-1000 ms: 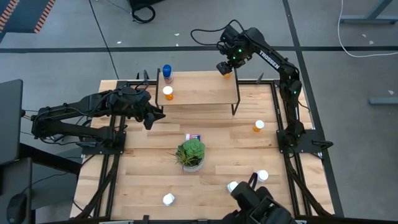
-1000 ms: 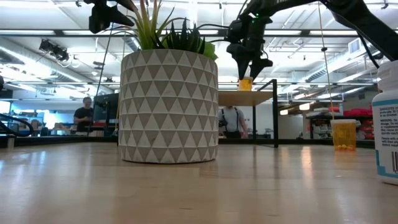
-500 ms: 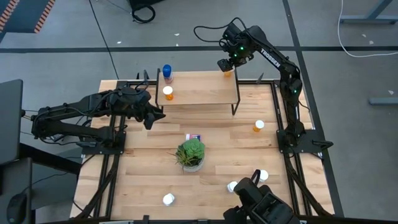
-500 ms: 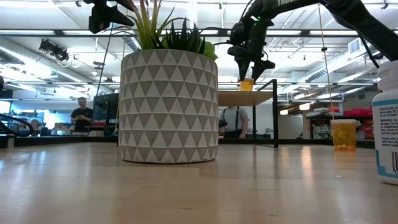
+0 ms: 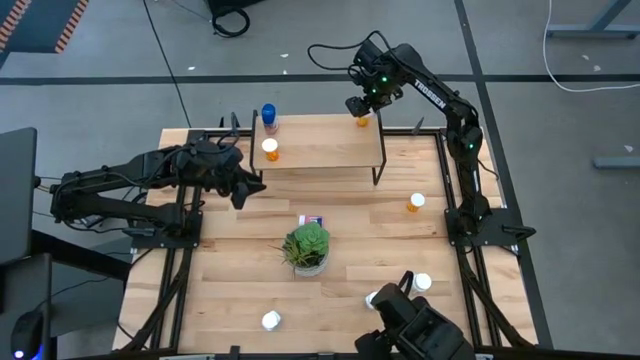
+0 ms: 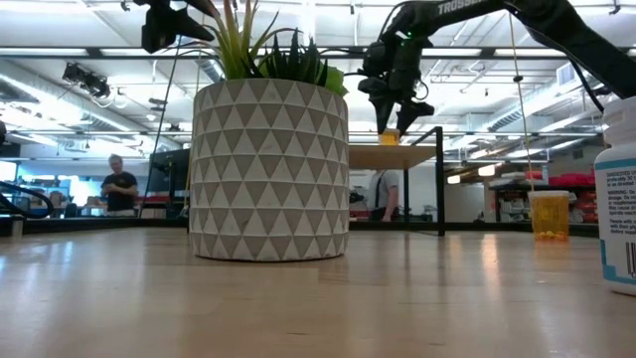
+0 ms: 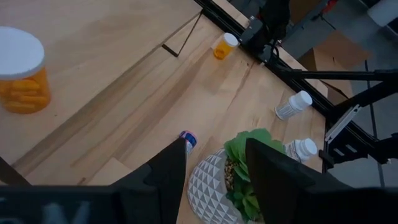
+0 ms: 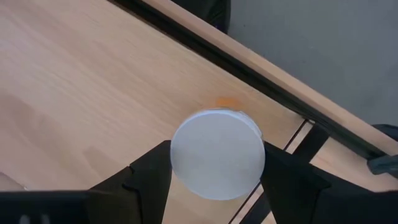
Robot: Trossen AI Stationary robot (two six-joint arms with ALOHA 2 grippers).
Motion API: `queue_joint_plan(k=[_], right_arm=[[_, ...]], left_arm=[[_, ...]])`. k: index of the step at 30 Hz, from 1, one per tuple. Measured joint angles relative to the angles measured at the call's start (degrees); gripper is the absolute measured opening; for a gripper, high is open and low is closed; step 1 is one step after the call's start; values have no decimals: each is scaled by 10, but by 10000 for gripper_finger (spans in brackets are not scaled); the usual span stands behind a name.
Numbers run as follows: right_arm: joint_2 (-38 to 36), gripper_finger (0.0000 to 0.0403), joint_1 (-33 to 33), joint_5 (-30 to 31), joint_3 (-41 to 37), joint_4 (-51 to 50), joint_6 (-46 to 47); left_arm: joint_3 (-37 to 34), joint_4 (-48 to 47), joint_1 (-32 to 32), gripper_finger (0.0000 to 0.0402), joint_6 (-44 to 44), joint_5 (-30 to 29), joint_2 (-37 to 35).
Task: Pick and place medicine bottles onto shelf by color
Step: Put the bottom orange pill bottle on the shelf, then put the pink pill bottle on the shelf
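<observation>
Bottle [image 8: 217,154] between right hand's [image 8: 214,171] fingers

A green potted plant [image 5: 306,248] in a triangle-patterned pot stands mid-table, with a person [image 6: 119,188] in the room behind.

My right hand [image 5: 361,106] hides most of the orange bottle [image 8: 217,154] from above; only part of its orange body shows. The plant pot [image 6: 269,169] blocks the shelf's [image 6: 396,156] left part.
</observation>
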Motion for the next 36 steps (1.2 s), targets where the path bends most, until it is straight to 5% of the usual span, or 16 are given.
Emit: queue_joint_plan(k=[21, 36], right_arm=[[-1, 316, -1, -25, 35, 7, -7], [-92, 317, 21, -9, 34, -49, 9]], left_arm=[[0, 0, -3, 172, -5, -1, 0], [0, 1, 9, 203, 264, -2, 123]])
